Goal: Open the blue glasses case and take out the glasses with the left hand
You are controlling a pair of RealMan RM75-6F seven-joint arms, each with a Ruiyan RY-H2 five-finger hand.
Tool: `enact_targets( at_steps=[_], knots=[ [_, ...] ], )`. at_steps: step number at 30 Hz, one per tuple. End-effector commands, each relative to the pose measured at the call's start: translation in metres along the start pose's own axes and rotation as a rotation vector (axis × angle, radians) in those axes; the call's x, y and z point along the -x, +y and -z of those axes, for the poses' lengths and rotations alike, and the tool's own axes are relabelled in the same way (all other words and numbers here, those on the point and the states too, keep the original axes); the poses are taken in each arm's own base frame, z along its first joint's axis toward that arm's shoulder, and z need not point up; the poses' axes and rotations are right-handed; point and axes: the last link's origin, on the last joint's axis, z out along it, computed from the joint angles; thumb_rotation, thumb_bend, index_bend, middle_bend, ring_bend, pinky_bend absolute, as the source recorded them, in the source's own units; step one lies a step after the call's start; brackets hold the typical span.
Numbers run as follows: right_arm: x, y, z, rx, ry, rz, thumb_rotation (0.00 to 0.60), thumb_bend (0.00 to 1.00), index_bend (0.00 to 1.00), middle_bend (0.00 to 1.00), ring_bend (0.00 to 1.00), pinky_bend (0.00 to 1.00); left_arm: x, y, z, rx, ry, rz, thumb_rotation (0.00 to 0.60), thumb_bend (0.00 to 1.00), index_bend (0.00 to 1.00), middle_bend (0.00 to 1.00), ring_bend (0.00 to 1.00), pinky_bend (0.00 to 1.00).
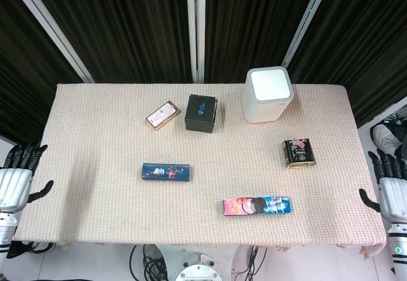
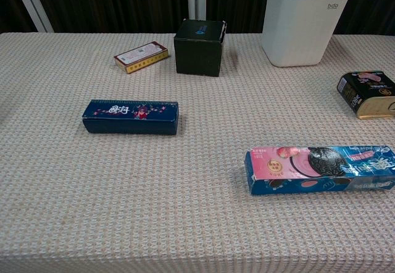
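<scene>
Cookie pack [image 2: 321,169] lies closest to the chest camera, right of centre on the surface [image 1: 95,198]. Blue case [image 2: 131,117] lies flat and closed, left of centre, well apart from everything else. Behind it: small red-gold box [image 2: 141,57], black box [image 2: 199,46], white bin [image 2: 305,20]; a dark tin [image 2: 367,94] sits at right.

Left hand [image 1: 18,180] hangs off the surface's left edge, fingers [image 1: 25,156] spread, holding nothing. Right hand [image 1: 393,189] likewise off the right edge, fingers apart, empty. Neither shows in the chest view.

Step in hand, by my reading: none begun; the case is untouched and the lid shut. Next move calls for bringing the left hand in over the case and finding the lid seam, which I cannot make out.
</scene>
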Motion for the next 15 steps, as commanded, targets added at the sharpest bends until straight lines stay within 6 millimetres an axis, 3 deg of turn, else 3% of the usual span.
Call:
enact_targets(
  at_steps=[1, 8, 15],
  knots=[
    [0.000, 0.001, 0.001, 0.001, 0.000, -0.001, 0.600, 0.24, 0.00, 0.00, 0.00, 0.00, 0.001, 0.001, 0.001, -0.002, -0.008, 0.001, 0.600, 0.26, 0.08, 0.00, 0.00, 0.03],
    [-0.005, 0.000, -0.001, -0.006, 0.017, -0.009, 0.600, 0.24, 0.00, 0.00, 0.00, 0.00, 0.001, 0.009, -0.001, 0.020, -0.026, 0.024, 0.600, 0.26, 0.08, 0.00, 0.00, 0.03],
    [-0.008, 0.002, -0.002, 0.001, 0.028, -0.028, 0.600, 0.24, 0.00, 0.00, 0.00, 0.00, -0.002, 0.033, -0.014, 0.107, -0.083, 0.056, 0.600, 0.26, 0.08, 0.01, 0.00, 0.04]
  ],
)
